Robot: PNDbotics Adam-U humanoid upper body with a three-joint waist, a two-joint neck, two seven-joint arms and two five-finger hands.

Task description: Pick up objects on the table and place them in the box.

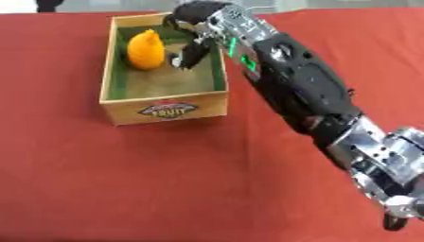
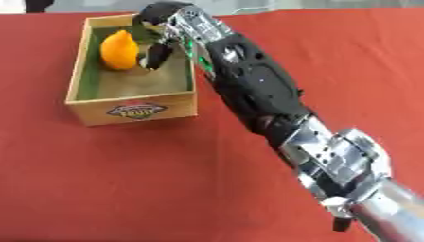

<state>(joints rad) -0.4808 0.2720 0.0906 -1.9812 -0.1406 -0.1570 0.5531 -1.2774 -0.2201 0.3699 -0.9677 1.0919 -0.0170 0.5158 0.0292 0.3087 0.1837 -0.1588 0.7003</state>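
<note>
A wooden box (image 1: 165, 110) with a fruit label on its front wall stands at the far left of the red table. Inside it, against the far left wall, sits an orange, pear-shaped fruit (image 1: 145, 49). My right arm stretches in from the lower right, and my right hand (image 1: 198, 21) hangs over the box's far right part. Its fingers (image 1: 191, 54) point down into the box just right of the fruit, curved and apart from it, holding nothing. My left hand shows in neither view.
A red cloth (image 1: 124, 179) covers the whole table. My right forearm (image 1: 298, 90) passes over the box's right wall and the cloth beside it. A dark shape (image 1: 48, 4) stands at the far edge.
</note>
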